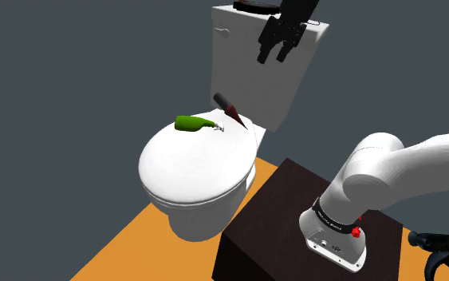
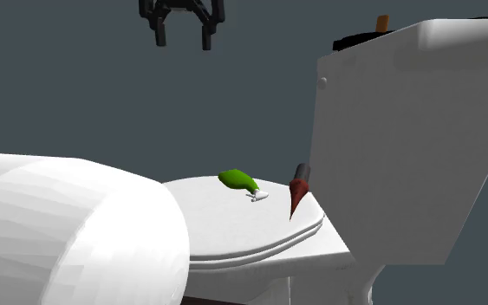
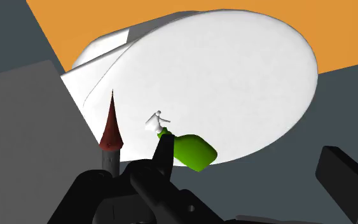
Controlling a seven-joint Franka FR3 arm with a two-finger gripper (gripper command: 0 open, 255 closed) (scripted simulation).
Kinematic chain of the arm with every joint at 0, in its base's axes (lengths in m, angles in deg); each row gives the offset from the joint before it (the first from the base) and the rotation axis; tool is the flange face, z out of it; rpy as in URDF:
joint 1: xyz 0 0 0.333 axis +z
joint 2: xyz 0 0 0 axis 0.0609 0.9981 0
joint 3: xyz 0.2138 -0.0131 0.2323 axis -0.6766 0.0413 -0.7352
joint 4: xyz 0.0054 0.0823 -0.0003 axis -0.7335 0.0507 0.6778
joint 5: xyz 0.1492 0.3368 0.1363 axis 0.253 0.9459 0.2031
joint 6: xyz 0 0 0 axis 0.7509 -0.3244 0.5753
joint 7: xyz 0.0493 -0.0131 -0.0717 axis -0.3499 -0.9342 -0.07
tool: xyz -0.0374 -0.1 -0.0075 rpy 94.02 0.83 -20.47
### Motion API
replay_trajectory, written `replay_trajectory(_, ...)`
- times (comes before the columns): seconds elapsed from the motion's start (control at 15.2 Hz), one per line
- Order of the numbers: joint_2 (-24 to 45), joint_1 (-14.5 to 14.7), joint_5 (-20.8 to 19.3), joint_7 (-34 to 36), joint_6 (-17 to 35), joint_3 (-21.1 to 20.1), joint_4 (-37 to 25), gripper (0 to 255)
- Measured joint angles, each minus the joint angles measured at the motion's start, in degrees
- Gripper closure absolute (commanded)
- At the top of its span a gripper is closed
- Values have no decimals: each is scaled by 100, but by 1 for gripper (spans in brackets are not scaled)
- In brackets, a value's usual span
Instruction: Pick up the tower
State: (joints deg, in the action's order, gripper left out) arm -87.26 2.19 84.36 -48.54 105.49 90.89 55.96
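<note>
The tower (image 1: 230, 110) is a small dark grey turret with a pointed dark red roof. It lies tilted at the back of the white toilet lid (image 1: 198, 164), close to the tank (image 1: 258, 72). In the second exterior view the tower (image 2: 297, 192) points its red tip down toward the lid (image 2: 224, 221). My gripper (image 1: 274, 56) hangs open well above the lid, in front of the tank's top, holding nothing. The tower lies on the lid, well below the gripper (image 2: 182, 42). Past the gripper (image 3: 250, 184), the tower (image 3: 111, 133) stands beside one finger.
A green spray bottle (image 1: 193, 124) with a white nozzle lies on the lid beside the tower. A black item (image 2: 363, 39) and an orange one (image 2: 382, 21) rest on the tank top. The dark stand (image 1: 286, 215) adjoins the toilet, and orange floor (image 1: 127, 239) lies below.
</note>
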Motion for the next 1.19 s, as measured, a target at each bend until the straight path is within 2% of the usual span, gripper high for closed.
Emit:
replay_trajectory(0.2, 65, -21, -47, -94, 160, 64, 120, 0)
replay_trajectory(0.53, 572, -100, -206, -456, 911, 316, 445, 0)
replay_trajectory(0.79, 1068, -153, -305, -733, 1567, 510, 665, 0)
replay_trajectory(1.19, 2130, -219, -377, -1219, 2469, 866, 585, 0)
